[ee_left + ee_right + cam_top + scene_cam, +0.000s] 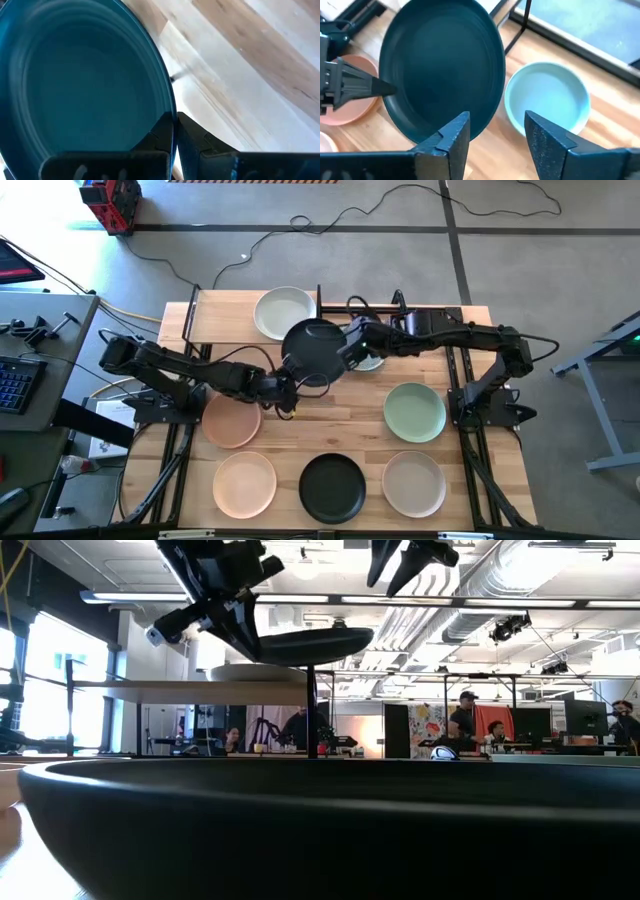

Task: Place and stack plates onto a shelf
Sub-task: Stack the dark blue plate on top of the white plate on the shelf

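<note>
My left gripper (288, 380) is shut on a black plate (315, 350), held in the air just in front of the shelf (225, 315). A white plate (285, 313) lies on the shelf board. My right gripper (497, 132) is open, hovering above the black plate's right side (445, 65) without touching it; the low view shows it (410, 560) higher than the plate (300, 643). A pale blue plate (547, 97) lies on the table under the right arm. My left gripper pinches the black plate's rim (167, 107) between its two fingers, one on the plate's inner side and one on its outer side. The fingers come from the table's left and near side, slanting downward. The plate is lifted clear, nearly level, higher than the shelf board (180, 688).
On the tabletop lie a pale green plate (415, 412), two peach plates (232, 423) (245, 483), a second black plate (333, 487) and a beige plate (414, 483). The shelf's thin black uprights (320, 305) stand beside the held plate.
</note>
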